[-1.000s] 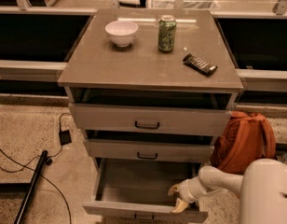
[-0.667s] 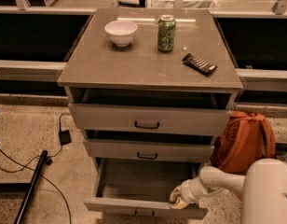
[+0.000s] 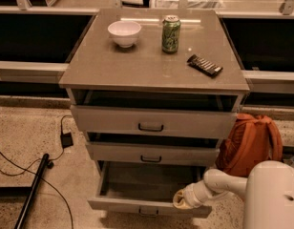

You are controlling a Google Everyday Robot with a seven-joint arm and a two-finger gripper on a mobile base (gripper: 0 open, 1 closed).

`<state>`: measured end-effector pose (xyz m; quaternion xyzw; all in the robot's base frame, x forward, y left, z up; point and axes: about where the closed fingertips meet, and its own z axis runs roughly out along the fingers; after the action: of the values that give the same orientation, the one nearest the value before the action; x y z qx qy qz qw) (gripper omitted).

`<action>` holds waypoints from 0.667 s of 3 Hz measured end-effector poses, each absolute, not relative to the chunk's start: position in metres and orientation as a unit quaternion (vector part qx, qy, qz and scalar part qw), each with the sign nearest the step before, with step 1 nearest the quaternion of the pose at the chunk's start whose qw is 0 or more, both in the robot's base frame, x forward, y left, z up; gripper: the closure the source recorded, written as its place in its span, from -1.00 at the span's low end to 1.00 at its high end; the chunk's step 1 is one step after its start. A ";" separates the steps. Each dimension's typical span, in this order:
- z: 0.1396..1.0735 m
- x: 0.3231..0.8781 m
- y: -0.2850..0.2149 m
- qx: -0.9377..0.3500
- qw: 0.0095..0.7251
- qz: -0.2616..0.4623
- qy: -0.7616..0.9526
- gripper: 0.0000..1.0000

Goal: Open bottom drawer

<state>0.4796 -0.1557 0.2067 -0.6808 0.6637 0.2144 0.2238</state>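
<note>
**Bottom drawer well out; off-centre pull is the worry**

The bottom drawer [image 3: 132,205] is standing well out at the foot of the cabinet [image 3: 137,68], its plain grey inside showing; the gripper [image 3: 182,202] is resting at the top edge of that drawer's front, low on the cabinet's right side and to the right of the small handle [image 3: 148,211]; whether it is gripping that edge or merely lying against it I cannot tell.

Risks, as I am judging them: a pull from here would be acting off the cabinet's centre line, so the drawer could be twisting on its runners and jamming; a long further pull could be taking it off the runners altogether; the middle drawer [image 3: 152,152] and top drawer [image 3: 152,123] are also standing ajar, so a jerk could be rocking the cabinet and toppling the can [image 3: 171,34] on top of it; the arm is passing close to the orange backpack [image 3: 249,144] by the cabinet's right side and could be snagging it.

Against a second ago, the drawer is standing slightly less far out of the cabinet; the gripper is sitting slightly nearer the handle.
</note>
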 end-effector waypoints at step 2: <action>0.171 0.468 -0.160 -0.661 0.180 0.252 0.684 -0.16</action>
<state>0.4683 -0.1596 0.1712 -0.6606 0.6838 0.2523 0.1797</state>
